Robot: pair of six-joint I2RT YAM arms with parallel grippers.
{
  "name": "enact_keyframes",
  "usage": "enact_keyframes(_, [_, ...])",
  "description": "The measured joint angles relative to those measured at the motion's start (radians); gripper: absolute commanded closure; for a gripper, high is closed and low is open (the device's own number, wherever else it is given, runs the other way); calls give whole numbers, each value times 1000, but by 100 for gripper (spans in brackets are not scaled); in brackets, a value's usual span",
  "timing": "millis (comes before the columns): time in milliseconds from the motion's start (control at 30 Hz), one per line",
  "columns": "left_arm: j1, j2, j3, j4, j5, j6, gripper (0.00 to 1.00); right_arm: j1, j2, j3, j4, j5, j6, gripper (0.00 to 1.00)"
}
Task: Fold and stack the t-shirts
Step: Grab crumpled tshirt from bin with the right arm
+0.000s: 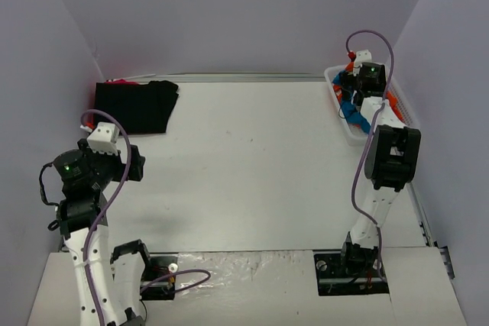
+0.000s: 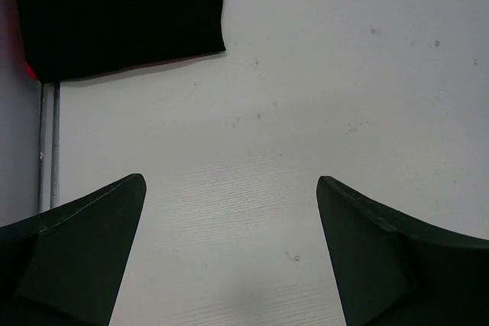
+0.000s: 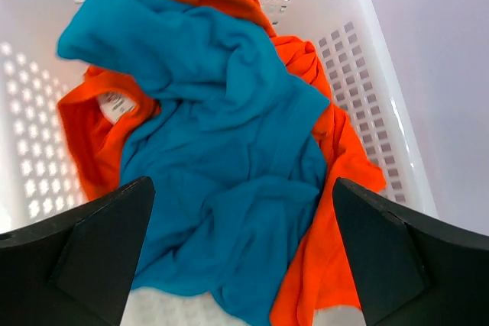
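Left pincer [image 2: 231, 181] and right pincer [image 3: 242, 185]: wide open, empty. Below the right, the teal t-shirt [image 3: 221, 135] overlaps the orange t-shirt [image 3: 325, 265]; your deep pinch could lift both.

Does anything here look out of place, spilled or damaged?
Nothing spilled or damaged. The teal shirt lies crumpled over the orange shirt inside the white basket, unfolded. The black shirt lies flat at the far left of the table, with a red sliver peeking from under its edge.
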Motion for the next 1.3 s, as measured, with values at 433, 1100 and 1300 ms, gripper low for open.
enact_keyframes(433, [79, 37, 0, 0, 42, -1, 6, -35, 293, 211, -31, 3, 14, 12])
enact_keyframes(1100, [109, 42, 0, 0, 73, -1, 6, -54, 360, 302, -62, -50, 27, 100])
enact_keyframes(1300, [109, 23, 0, 0, 82, -5, 6, -58, 261, 199, -85, -66, 40, 100])
